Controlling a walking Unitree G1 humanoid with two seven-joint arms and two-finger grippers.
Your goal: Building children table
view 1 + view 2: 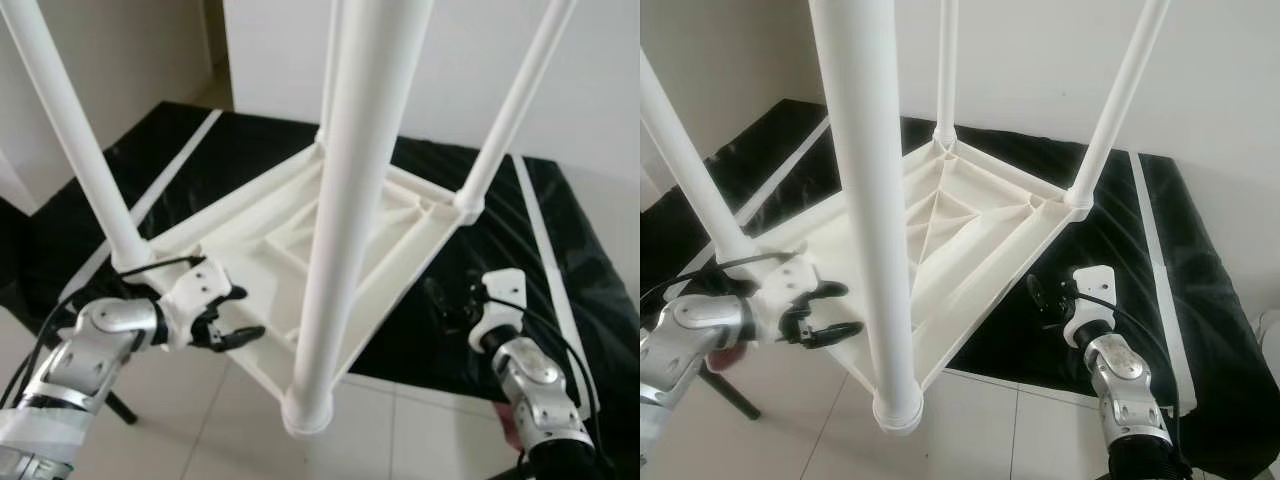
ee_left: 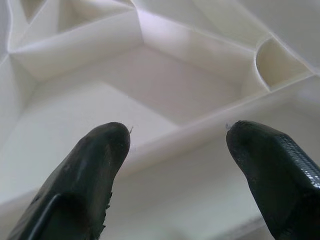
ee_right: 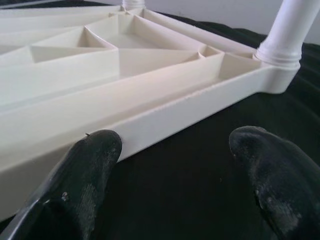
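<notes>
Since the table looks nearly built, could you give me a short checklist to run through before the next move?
1. All four legs fitted in the corners of the upside-down table top: ok.
2. Left pincer open at the top's near-left edge, gripping nothing: ok.
3. Right pincer open beside the top's right edge, over the black mat: ok.
4. Legs seated fully in their sockets: cannot tell.
5. Table top lying wholly on the mat: not ok, the near corner juts out over the tiled floor.
</notes>
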